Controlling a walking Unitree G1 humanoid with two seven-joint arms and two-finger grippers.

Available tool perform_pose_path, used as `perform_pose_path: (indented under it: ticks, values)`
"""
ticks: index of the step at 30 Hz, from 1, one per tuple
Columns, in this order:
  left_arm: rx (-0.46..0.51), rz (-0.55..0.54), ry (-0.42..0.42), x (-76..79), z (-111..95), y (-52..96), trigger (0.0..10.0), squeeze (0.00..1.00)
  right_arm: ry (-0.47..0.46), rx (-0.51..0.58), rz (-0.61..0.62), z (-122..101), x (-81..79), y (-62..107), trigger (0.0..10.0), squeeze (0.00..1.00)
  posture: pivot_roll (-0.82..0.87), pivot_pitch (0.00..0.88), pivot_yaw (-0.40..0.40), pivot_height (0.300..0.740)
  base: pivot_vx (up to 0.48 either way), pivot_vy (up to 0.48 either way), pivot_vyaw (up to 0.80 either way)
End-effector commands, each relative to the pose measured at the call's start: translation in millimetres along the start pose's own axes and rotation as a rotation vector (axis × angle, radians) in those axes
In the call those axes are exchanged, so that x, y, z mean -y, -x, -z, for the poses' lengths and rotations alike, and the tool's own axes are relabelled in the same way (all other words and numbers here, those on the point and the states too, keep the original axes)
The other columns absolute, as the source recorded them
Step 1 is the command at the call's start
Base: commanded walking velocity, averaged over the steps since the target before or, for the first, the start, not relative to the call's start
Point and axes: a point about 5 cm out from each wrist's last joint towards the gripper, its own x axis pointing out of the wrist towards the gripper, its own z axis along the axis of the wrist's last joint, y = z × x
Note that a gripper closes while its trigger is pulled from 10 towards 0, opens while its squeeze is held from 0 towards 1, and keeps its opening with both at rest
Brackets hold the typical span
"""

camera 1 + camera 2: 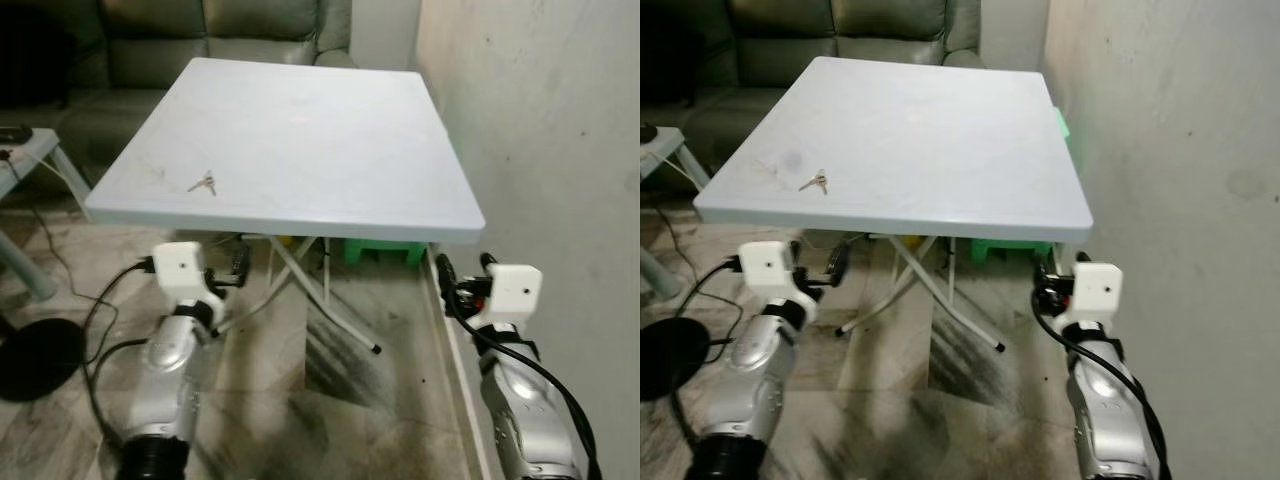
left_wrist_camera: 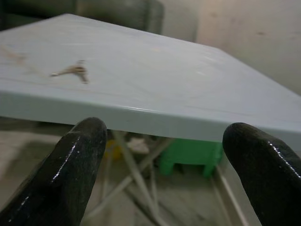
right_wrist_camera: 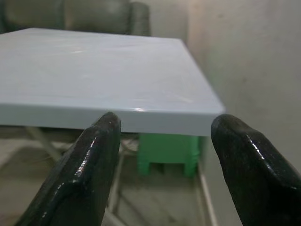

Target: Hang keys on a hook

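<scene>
A small bunch of keys [image 1: 203,183] lies flat on the pale blue folding table [image 1: 330,140], near its front left corner. My left gripper [image 1: 232,270] hangs below the table's front edge, just under and slightly right of the keys, open and holding nothing. In the left wrist view the keys [image 2: 73,70] lie on the tabletop beyond the two black fingers [image 2: 80,160]. My right gripper [image 1: 465,272] is low at the table's front right corner beside the wall, also open and empty, its fingers [image 3: 94,160] spread wide before the table edge.
A plastered wall [image 1: 560,150] runs close along the right side. A green stool [image 1: 385,252] stands under the table among its crossed white legs. A grey sofa [image 1: 200,40] is behind. A small side table [image 1: 25,150], a black round base [image 1: 35,355] and cables lie left.
</scene>
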Motion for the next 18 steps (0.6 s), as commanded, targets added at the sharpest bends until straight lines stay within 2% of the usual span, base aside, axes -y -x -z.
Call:
perform_pose_path:
  ticks: [1, 18]
  values:
    - [0.003, -0.016, -0.012, -6.6, -2.6, 0.1, 10.0, 0.0, -0.008, 0.017, -0.009, -4.4, -4.0, -2.3, 10.0, 0.0, 0.01, 0.08, -0.037, 0.74, 0.0, 0.334, 0.0]
    - [0.002, -0.009, -0.016, -5.9, -2.6, 0.3, 10.0, 0.0, -0.01, 0.015, -0.011, -3.6, -4.1, -0.9, 10.0, 0.0, 0.01, 0.075, -0.035, 0.74, 0.0, 0.333, 0.0]
